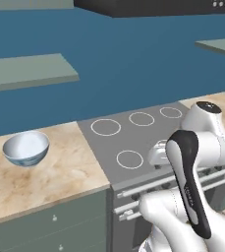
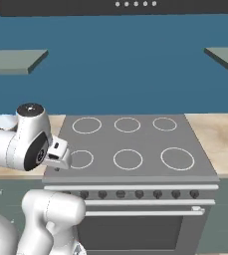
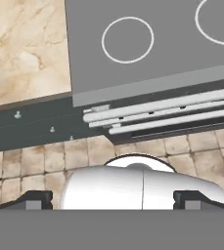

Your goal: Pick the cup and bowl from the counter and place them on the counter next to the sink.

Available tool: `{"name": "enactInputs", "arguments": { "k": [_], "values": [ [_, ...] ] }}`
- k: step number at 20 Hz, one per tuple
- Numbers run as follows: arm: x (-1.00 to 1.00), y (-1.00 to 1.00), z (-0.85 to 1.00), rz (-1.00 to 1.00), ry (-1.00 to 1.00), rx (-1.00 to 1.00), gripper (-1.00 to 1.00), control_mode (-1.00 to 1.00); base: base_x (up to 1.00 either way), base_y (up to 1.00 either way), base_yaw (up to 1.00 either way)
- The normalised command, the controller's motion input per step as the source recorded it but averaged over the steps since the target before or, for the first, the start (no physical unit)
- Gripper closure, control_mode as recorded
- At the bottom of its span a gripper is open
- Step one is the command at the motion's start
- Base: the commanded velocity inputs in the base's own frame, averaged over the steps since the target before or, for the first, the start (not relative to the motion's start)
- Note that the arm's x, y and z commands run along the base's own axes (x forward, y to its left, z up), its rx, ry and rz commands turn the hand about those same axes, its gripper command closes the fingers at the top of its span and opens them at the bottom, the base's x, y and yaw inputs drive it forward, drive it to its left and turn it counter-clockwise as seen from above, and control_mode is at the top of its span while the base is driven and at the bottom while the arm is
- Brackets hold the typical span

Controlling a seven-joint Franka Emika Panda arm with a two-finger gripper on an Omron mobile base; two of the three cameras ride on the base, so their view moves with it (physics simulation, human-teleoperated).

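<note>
White robot arm at the lower right of the left base view; its pincer (image 3: pixel 113 199) spread wide, holding nothing, above the floor before the stove (image 1: pixel 133 142). The pale blue bowl (image 1: pixel 26 147) sits at frame left on the marble table (image 1: pixel 60 172)

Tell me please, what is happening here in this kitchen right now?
A white robot arm is parked in front of the stovetop and holds nothing. Its gripper is open and looks down at the stove's front edge and the tiled floor. The bowl sits untouched on the counter to the left of the stove. Nothing has been picked up yet.
</note>
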Motion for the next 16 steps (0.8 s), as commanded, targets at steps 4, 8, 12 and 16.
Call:
{"name": "enactInputs", "arguments": {
  "k": [4, 8, 12, 16],
  "values": [
    [0.00, 0.00, 0.00, 0.00, 0.00, 0.00, -1.00, 1.00, 0.59, 0.67, -0.06],
    [0.00, 0.00, 0.00, 0.00, 0.00, 0.00, -1.00, 1.00, 0.62, 0.66, -0.07],
    [0.00, 0.00, 0.00, 0.00, 0.00, 0.00, -1.00, 1.00, 0.35, 0.47, -0.05],
    [0.00, 0.00, 0.00, 0.00, 0.00, 0.00, -1.00, 1.00, 0.00, 0.00, 0.00]
  ]
}}
